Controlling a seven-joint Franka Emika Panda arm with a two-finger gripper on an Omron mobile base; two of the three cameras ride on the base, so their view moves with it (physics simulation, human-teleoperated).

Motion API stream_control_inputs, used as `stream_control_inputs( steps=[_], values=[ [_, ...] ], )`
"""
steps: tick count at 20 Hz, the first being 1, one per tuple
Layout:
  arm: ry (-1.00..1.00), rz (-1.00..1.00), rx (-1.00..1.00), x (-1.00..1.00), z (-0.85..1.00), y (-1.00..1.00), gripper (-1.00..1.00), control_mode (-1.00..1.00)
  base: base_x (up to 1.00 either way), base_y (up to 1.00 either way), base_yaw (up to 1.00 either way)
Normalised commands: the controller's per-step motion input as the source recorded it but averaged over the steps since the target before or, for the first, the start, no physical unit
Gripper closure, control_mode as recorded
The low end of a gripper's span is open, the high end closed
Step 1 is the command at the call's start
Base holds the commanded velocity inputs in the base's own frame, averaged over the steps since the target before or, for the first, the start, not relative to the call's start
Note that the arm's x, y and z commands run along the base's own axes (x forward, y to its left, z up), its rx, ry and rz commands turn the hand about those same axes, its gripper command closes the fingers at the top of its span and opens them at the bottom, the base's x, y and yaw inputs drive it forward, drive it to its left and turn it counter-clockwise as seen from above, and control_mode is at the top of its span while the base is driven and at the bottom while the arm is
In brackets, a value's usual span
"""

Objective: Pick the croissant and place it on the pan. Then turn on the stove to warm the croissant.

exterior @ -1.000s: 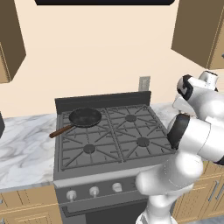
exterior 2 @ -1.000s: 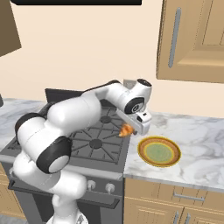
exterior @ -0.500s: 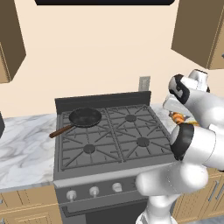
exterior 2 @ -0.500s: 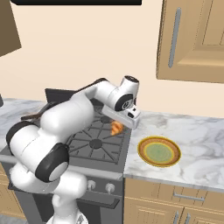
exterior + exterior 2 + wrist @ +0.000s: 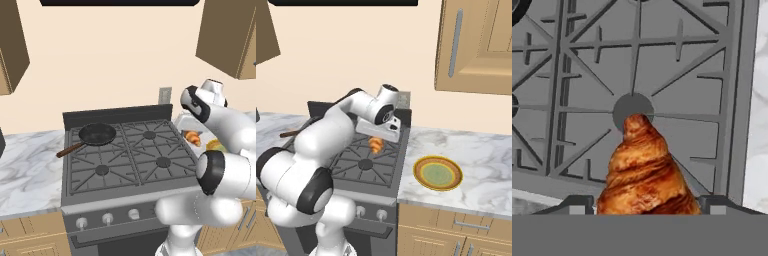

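Note:
The golden-brown croissant (image 5: pixel 644 172) hangs between my fingertips, with my gripper (image 5: pixel 644 204) shut on it. It is held above the right side of the stove (image 5: pixel 130 160), over a right-hand burner (image 5: pixel 632 110). From the sides I see the croissant (image 5: pixel 376 145) under the gripper (image 5: pixel 377 139), near the stove's right edge, and the same croissant (image 5: pixel 192 137) from the left. The black pan (image 5: pixel 97 134) with its reddish-brown handle sits empty on the back left burner, well left of the gripper.
A yellow-rimmed green plate (image 5: pixel 438 173) lies on the marble counter (image 5: pixel 481 160) right of the stove. Silver knobs (image 5: pixel 107 218) line the stove front. Wooden cabinets (image 5: pixel 476 45) hang above the counter. My own arm spans the stove's left half in the right base view.
The arm has carried the croissant leftward, from near the counter and plate to over the stove's right burners. The grip has stayed the same.

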Motion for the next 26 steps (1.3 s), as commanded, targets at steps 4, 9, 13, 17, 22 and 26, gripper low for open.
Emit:
stream_control_inputs(
  steps=[4, 9, 13, 17, 22, 26],
  values=[
    [0.0, 0.4, 0.0, 0.0, 0.09, 0.58, 1.0, -1.0, 0.0, 0.0, 0.0],
    [0.0, 0.39, 0.0, 0.0, 0.15, 0.59, 1.0, -1.0, 0.0, 0.0, 0.0],
    [0.0, 0.35, 0.0, 0.0, 0.15, 0.66, 1.0, -1.0, 0.0, 0.0, 0.0],
    [0.0, 0.3, 0.0, 0.0, 0.1, 0.72, 1.0, -1.0, 0.0, 0.0, 0.0],
    [0.0, 0.29, 0.0, 0.03, 0.01, 0.7, 1.0, -1.0, 0.0, 0.0, 0.0],
    [0.0, 0.26, 0.0, 0.05, 0.0, 0.61, 1.0, -1.0, 0.0, 0.0, 0.0]
  ],
)
